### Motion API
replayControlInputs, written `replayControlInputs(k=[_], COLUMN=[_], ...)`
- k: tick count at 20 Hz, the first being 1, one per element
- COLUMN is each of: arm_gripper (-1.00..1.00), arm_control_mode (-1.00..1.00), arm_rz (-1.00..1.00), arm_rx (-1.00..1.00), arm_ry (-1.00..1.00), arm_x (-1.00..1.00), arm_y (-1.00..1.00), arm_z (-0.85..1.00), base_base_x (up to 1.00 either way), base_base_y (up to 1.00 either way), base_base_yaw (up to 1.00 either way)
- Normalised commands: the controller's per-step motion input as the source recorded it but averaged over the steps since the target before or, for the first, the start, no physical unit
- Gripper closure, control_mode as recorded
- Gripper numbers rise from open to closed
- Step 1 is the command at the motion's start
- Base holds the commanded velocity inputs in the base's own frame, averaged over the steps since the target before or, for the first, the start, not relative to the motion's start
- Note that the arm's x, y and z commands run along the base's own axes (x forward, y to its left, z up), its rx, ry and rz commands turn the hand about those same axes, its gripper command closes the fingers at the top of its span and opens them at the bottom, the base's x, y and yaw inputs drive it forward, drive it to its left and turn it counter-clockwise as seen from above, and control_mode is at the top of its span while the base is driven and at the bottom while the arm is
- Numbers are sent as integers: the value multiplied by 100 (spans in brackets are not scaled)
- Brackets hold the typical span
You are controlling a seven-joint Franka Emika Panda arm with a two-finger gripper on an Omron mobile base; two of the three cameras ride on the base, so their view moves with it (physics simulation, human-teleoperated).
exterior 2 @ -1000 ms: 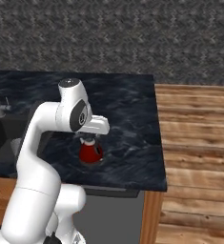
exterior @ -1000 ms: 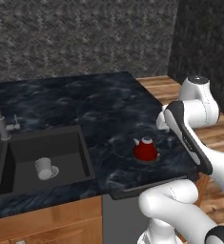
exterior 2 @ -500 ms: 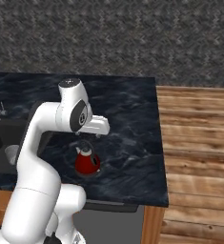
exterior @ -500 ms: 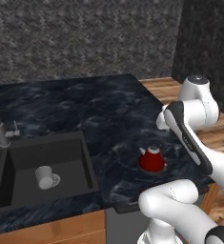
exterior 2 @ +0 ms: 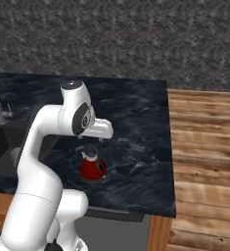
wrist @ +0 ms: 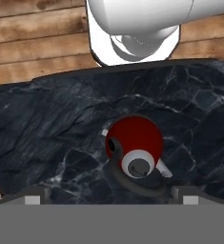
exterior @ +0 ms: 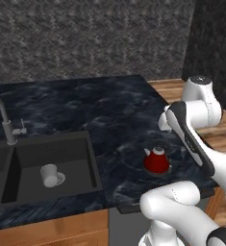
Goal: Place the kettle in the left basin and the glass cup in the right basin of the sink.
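Bench [exterior: 95,113]: deep blue-black stone with pale grey veining, edged beneath by warm orange-brown wood. Kettle [exterior: 156,160]: glossy red body, whitish spout and collar, dark grey handle and knob; directly below the pincer in the hand view, where its handle arch reads dark. Sink [exterior: 93,166]: matte black. Glass cup [exterior: 49,175]: pale grey, translucent, against the black of the right basin [exterior: 76,151], well to the pincer's left. Tap [exterior: 6,122]: dull silver-grey. Back wall [exterior: 85,38]: mottled dark grey speckle. Floor [exterior 2: 204,147]: brown wood planks with darker seams.
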Motion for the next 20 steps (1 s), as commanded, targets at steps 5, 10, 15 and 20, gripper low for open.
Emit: replayControlInputs(k=[5,10,15,20], arm_gripper=[-100,-100,-100,-100], arm_control_mode=[100,100,-100,-100], arm_rz=[0,0,3,20], arm_rx=[0,0,0,0], arm_ry=[0,0,0,0], arm_x=[0,0,46,63], arm_y=[0,0,0,-5], arm_z=[0,0,0,0], base_base_x=[2,1,0,0], base_base_y=[-4,0,0,0], base_base_yaw=[14,0,0,0])
